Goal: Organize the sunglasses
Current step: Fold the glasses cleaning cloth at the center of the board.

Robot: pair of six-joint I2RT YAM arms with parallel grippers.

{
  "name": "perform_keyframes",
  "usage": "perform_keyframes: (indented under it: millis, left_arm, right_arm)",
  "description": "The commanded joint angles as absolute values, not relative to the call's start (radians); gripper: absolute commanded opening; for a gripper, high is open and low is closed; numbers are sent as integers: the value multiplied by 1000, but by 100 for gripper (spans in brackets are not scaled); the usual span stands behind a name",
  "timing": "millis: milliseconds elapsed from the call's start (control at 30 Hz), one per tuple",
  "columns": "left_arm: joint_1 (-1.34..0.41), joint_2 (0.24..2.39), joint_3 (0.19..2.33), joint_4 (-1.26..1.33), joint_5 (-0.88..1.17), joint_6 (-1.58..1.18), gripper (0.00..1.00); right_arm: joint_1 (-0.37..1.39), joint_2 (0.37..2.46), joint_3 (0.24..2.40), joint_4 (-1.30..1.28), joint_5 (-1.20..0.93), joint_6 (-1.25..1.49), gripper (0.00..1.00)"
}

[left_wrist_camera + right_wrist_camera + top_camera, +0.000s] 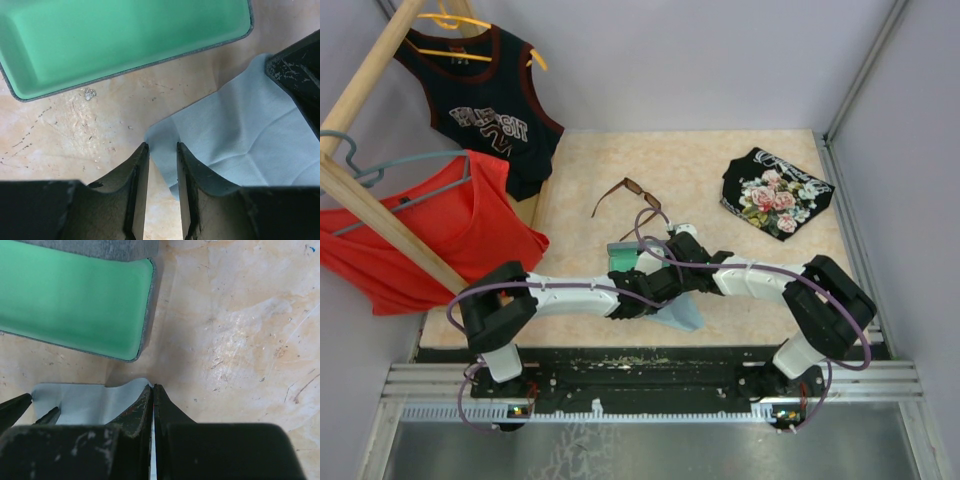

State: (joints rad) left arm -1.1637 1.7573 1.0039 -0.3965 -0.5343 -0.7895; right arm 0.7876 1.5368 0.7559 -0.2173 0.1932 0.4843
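Two grippers meet low over the near middle of the table (720, 160), both at a light blue cloth (240, 140) that lies just near of the case (622, 256).

The left gripper (161, 147) comes in from the left. Its fingers (140, 175) stand a little apart, with bare table showing in the gap. The cloth's left corner lies right at their tips, and the right-hand finger overlaps the cloth's edge.

The right gripper (152, 387) comes in from the right. Its fingers are pressed tight together with no gap, nipping another corner of the cloth, whose edge curls up to meet the tips. In the left wrist view the cloth rises towards that gripper at its far right corner, with soft creases across it.

The case lies open, its green lining up and a grey rim round it. It sits just far of the cloth and is not touching it in either wrist view.

The sunglasses (630, 200) are on the table farther back, beyond the case and a little apart from it. They are unfolded, with the dark lenses to the right and the slim brown temples stretching left and near. Neither gripper is on them.

A folded black floral top (777, 192) lies at the far right of the table, well away from the rest. On the left a wooden rack (380, 215) carries a red top (430, 230) and a dark jersey (485, 110) on hangers, and the jersey's hem hangs over the table's far left edge.
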Motion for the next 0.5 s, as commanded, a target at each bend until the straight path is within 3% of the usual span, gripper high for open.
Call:
perform_keyframes:
  millis: [0, 467]
  left_arm:
    - [-1163, 1822, 989, -436, -506, -782, 33]
    - [-1163, 1772, 945, -368, -482, -757, 0]
  right_arm:
    - [801, 1576, 746, -281, 180, 494, 0]
    - [801, 1534, 729, -258, 164, 488, 0]
